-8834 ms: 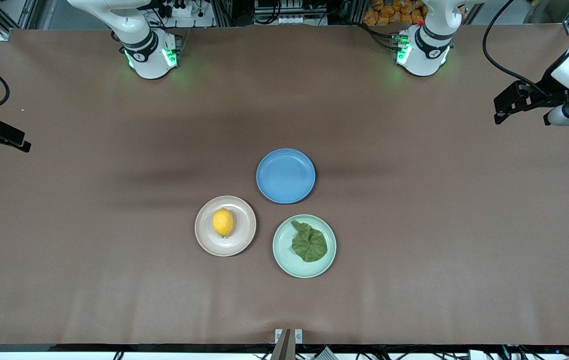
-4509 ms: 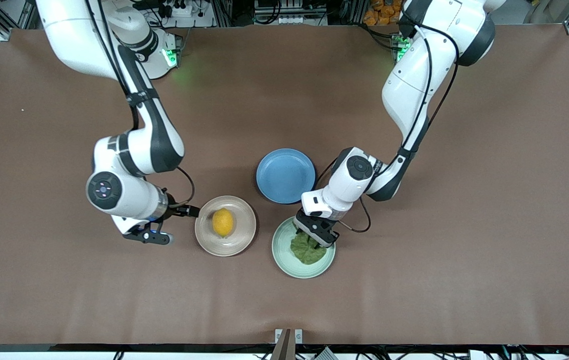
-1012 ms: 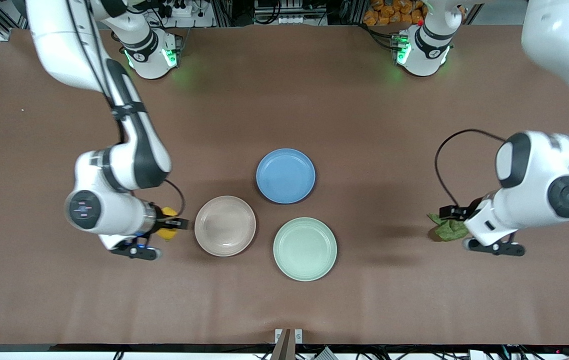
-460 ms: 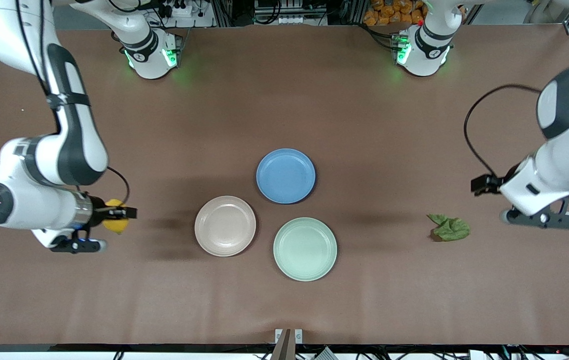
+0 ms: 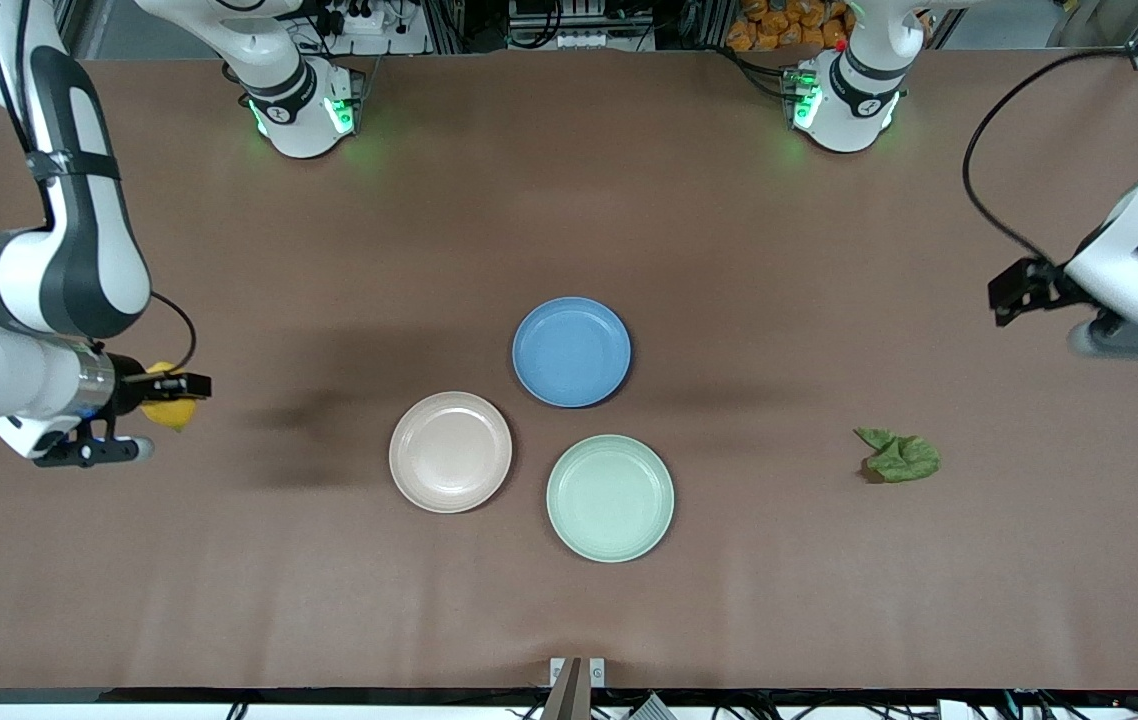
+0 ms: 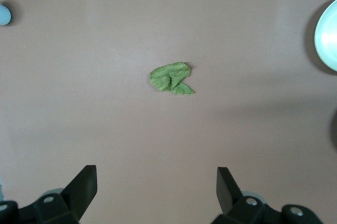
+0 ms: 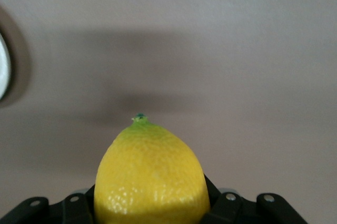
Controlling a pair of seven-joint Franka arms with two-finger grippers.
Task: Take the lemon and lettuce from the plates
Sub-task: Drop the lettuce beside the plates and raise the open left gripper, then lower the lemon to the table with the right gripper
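Note:
My right gripper (image 5: pixel 179 388) is shut on the yellow lemon (image 5: pixel 167 410) and holds it above the bare table at the right arm's end; the lemon shows at the bottom middle of the right wrist view (image 7: pixel 151 174). The crumpled green lettuce (image 5: pixel 899 456) lies on the table toward the left arm's end, apart from both plates; it also shows in the left wrist view (image 6: pixel 171 78). My left gripper (image 5: pixel 1009 290) is open and empty, up over the table near that end. The beige-pink plate (image 5: pixel 450 451) and the mint green plate (image 5: pixel 609 496) stand bare in the middle.
A blue plate (image 5: pixel 571 351) stands bare, farther from the front camera than the other two plates. The arms' bases (image 5: pixel 301 110) stand along the table's back edge. The brown table (image 5: pixel 569 600) is open near the front camera.
My right gripper has carried the lemon farther toward the right arm's end of the table. My left gripper, open, has risen and drawn away from the lettuce, which stays on the table.

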